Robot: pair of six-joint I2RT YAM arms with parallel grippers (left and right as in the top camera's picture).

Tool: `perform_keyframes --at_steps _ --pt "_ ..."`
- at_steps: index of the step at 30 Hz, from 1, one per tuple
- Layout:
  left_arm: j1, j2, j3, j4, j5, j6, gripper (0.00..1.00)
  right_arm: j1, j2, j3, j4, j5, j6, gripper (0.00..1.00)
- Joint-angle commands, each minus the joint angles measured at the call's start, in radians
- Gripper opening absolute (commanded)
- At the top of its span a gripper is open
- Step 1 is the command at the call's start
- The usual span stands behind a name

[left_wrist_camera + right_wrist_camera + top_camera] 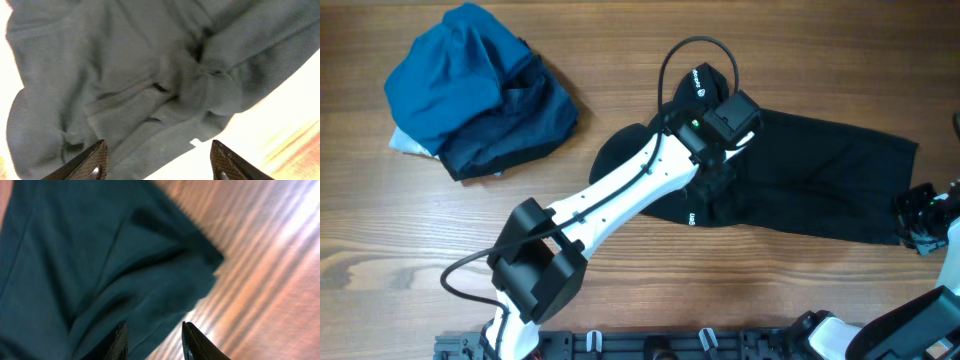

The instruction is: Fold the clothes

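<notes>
overhead hides what wrist views show: left gripper [159, 150], right gripper [154, 330] parted over shirt [125, 75].

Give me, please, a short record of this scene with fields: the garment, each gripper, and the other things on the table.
garment: large black soft-fabric shirt, lying wrinkled on the brown wooden table
left gripper: open, above the shirt's middle, holding nothing
right gripper: open, at the shirt's right end, holding nothing
other things: bright-blue and navy bundle of garments, far left, apart from the shirt
surface of shirt: raised folds and creases near the middle
</notes>
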Motion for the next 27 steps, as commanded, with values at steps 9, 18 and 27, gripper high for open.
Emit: perform_keyframes --at_steps 9,18,27 --pt "0.204 -0.007 -0.087 -0.008 0.168 -0.076 0.72 0.007 0.072 -0.095 0.016 0.023 0.035 0.63" --pt "0.208 -0.007 -0.121 0.021 0.24 -0.075 0.8 0.006 0.159 -0.096 0.074 0.09 0.09 0.51" --pt "0.208 -0.007 -0.121 0.021 0.24 -0.075 0.8 -0.005 0.2 -0.087 0.108 0.065 0.101 0.04"
